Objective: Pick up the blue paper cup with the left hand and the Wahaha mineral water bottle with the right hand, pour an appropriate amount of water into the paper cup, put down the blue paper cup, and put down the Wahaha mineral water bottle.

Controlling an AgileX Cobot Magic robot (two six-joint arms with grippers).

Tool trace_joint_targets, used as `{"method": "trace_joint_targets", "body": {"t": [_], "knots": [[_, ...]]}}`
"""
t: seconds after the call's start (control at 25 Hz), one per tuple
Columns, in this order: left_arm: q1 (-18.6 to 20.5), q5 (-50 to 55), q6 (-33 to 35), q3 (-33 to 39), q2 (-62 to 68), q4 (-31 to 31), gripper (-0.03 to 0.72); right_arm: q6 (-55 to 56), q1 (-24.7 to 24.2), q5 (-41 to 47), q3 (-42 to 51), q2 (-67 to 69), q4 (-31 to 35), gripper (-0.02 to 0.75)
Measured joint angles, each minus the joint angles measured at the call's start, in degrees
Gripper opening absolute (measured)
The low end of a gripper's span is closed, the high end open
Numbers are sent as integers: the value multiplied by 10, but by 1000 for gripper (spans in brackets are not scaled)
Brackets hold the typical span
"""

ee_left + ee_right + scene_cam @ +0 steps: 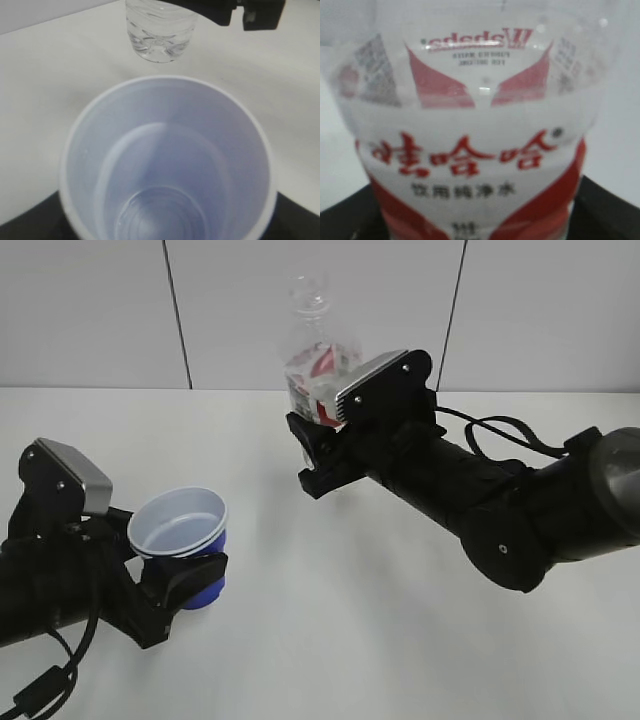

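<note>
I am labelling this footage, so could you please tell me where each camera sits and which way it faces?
Exterior: faces the table from the front, angled down; shows both arms, the left hand and the right hand.
Left wrist: looks into the blue paper cup; black hand parts at the bottom corners.
Right wrist: close on the Wahaha mineral water bottle.
Shared: exterior and left wrist both show cup and bottle.

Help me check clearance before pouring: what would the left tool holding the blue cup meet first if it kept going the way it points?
Likely the table top, ahead beyond the blue paper cup; depth is unclear.

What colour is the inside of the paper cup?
White; the blue paper cup shows it best in the left wrist view.
</note>
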Motion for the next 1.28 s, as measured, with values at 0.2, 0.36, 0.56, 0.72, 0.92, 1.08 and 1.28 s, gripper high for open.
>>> {"method": "trace_joint_targets", "body": {"t": [0.2, 0.36, 0.56, 0.72, 0.92, 1.08, 1.28], "knots": [[0, 0, 0, 0, 0, 5, 519, -25, 1, 29, 1, -3, -92, 500], [0, 0, -10, 0, 0, 23, 519, -97, 1, 47, 4, -3, -112, 500], [0, 0, -14, 0, 0, 41, 519, -189, 1, 49, 4, -3, -113, 500], [0, 0, -15, 0, 0, 43, 519, -275, 1, 51, 4, -3, -110, 500], [0, 0, -15, 0, 0, 50, 519, -369, 1, 51, 4, -3, -99, 500], [0, 0, -15, 0, 0, 56, 519, -443, 1, 51, 4, -3, -71, 499], [0, 0, -15, 0, 0, 59, 519, -501, 1, 51, 4, -3, -54, 498]]}}
